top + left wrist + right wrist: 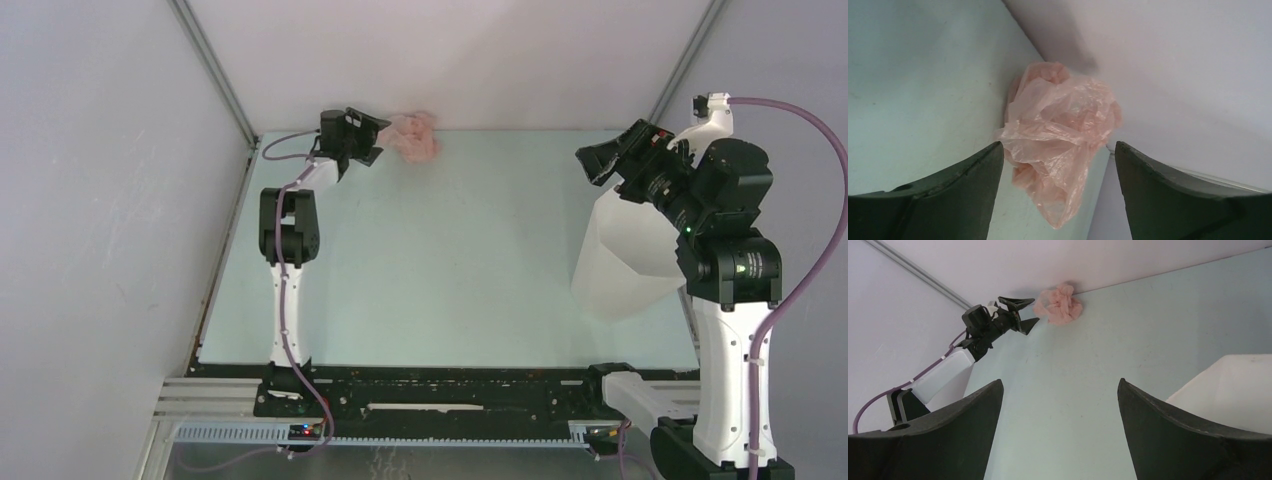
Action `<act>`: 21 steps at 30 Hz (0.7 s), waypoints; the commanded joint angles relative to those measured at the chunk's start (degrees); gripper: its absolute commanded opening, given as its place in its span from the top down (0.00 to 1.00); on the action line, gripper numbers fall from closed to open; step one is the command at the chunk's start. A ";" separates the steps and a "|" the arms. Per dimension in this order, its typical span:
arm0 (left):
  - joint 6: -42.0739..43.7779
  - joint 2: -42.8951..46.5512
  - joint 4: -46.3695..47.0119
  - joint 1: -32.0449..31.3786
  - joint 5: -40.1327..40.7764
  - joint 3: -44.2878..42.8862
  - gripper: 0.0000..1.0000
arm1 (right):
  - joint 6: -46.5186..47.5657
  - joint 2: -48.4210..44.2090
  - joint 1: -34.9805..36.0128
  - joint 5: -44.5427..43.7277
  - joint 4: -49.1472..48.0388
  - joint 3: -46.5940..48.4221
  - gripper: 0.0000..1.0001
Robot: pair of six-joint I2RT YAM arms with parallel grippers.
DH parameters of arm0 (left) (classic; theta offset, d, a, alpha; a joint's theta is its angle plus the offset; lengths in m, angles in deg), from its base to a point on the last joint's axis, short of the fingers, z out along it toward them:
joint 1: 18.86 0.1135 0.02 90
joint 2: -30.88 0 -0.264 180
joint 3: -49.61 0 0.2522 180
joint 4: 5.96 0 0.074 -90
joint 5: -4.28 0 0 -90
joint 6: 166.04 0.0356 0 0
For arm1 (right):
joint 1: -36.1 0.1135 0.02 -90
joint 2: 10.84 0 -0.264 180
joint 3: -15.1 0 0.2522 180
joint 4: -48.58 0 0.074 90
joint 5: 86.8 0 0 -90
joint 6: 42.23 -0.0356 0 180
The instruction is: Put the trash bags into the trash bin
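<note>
Both pairs of jaws stood wide apart and neither held anything. The left gripper (pixel 376 140) pointed straight at the bag (pixel 1063 130), a crumpled pale-pink wad of wrinkled film. In the left wrist view the wad filled the gap ahead of the two fingers, its near end reaching down between the tips. Its edge came very close to the left-hand finger (pixel 955 190) – whether it touched I could not tell – and stood apart from the right-hand one. Behind the bag, beyond the jaws, rose the back wall (pixel 450 60), and the wad was pressed against it where the table (pixel 450 260) ended.

The right gripper (pixel 592 165) hung above the table with only bare surface between its fingers. The bin (pixel 620 250) – translucent white – stood just below and to the right of these jaws, its pale side showing past the right-hand finger in the right wrist view. From these jaws the bag lay far ahead and a little left, well apart, with the left gripper just to its left.
</note>
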 commanded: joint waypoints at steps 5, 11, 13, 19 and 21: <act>1.88 -1.18 -2.06 -0.24 1.95 -4.54 0.33 | 0.74 -0.89 -0.46 -0.65 -0.28 1.71 0.07; -0.54 -3.70 -1.30 0.63 2.39 -7.69 0.47 | -0.35 0.09 -0.55 0.35 -0.35 1.78 0.08; -1.74 -5.37 -0.75 0.82 1.81 -9.95 0.53 | -0.55 0.35 -0.58 0.59 -0.30 1.84 0.09; -2.06 -3.45 0.27 1.05 0.30 -10.49 0.90 | -2.43 1.11 -0.51 2.10 1.56 1.32 0.12; -0.49 -0.76 0.67 1.19 -1.06 -7.67 0.98 | -3.26 1.51 -0.57 3.66 2.31 0.65 0.14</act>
